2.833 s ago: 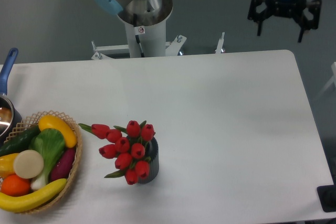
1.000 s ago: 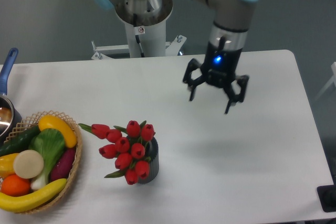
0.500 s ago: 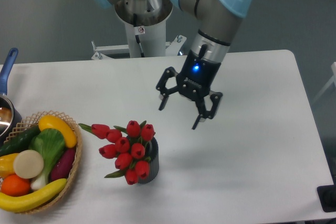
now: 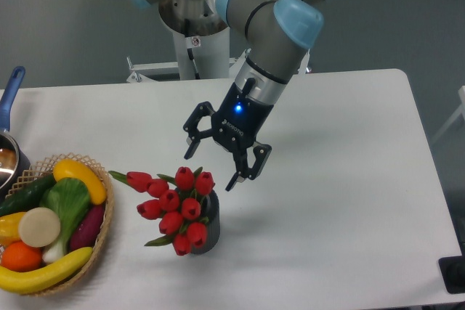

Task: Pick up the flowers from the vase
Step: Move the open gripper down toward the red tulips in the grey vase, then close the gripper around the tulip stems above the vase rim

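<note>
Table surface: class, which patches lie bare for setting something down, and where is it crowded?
Bare: the table's right half, from the tool to the right edge, and the back-left strip behind the basket. Crowded: front-left, where the basket, flowers, vase and pot cluster under the open tool.

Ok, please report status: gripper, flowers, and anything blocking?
Gripper open, above and just right of flowers. Flowers in vase, untouched. Basket to the left, not in the way.
</note>
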